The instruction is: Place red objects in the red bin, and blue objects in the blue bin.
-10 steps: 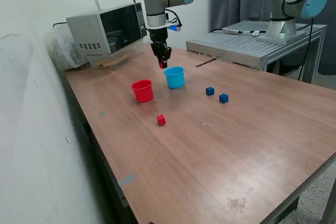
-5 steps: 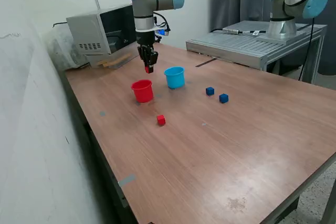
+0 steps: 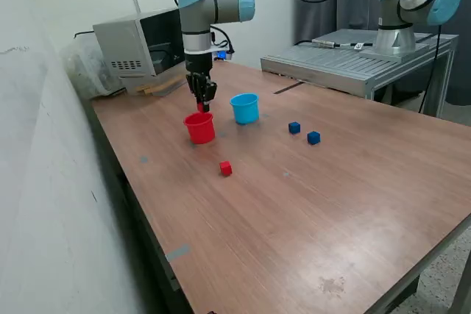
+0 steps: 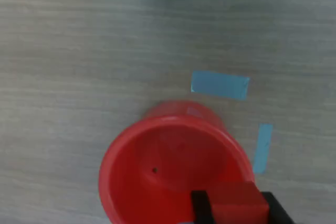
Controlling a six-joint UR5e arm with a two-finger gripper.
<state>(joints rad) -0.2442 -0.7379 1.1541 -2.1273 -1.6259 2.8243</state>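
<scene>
Red plastic fills the lower middle of my wrist view: my hand (image 4: 233,209) is pinched on a small solid red cube (image 4: 234,203), one black finger on each side of it, directly above the open mouth of the small round red plastic cup (image 4: 157,169). In the exterior view my hand (image 3: 201,102) hangs just over that cup (image 3: 199,129), left of centre in the frame. I judge the cube light, rigid and fairly slick, so flat opposite faces are the right hold. The cup looks light and easy to tip, so I should not knock its rolled rim.

Just right of it in the exterior view stands the small round light-blue plastic cup (image 3: 245,109). A second small red cube (image 3: 226,169) lies below the red cup, apart from it. Two small dark-blue cubes (image 3: 294,128) (image 3: 313,137) sit further right. The wooden table (image 3: 309,211) leaves broad open room toward the lower right; the microwave (image 3: 147,42) stands behind, upper left.
</scene>
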